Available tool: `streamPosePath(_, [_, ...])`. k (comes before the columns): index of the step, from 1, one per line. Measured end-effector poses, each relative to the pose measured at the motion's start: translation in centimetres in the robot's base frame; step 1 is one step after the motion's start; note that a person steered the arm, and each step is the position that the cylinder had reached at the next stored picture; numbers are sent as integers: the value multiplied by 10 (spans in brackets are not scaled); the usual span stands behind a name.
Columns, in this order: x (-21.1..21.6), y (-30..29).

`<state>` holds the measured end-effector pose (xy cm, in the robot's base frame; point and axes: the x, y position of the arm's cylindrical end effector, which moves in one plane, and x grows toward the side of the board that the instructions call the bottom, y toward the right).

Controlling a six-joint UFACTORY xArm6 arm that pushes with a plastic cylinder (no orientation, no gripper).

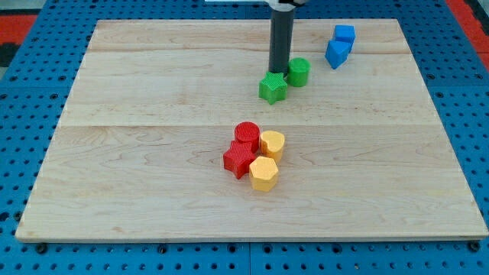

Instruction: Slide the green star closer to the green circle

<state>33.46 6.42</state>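
The green star (272,88) lies on the wooden board, a little above the middle. The green circle (299,72) stands just to its upper right, a small gap apart or barely touching. My tip (278,72) is at the lower end of the dark rod, right at the star's top edge and just left of the circle.
Two blue blocks (340,45) sit together at the view's top right. A cluster of a red circle (247,133), a red star (240,160), a yellow heart (272,143) and a yellow hexagon (263,173) lies below the middle. The board (114,153) rests on a blue pegboard.
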Motion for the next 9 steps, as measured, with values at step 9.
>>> streamPosePath(9, [10, -81])
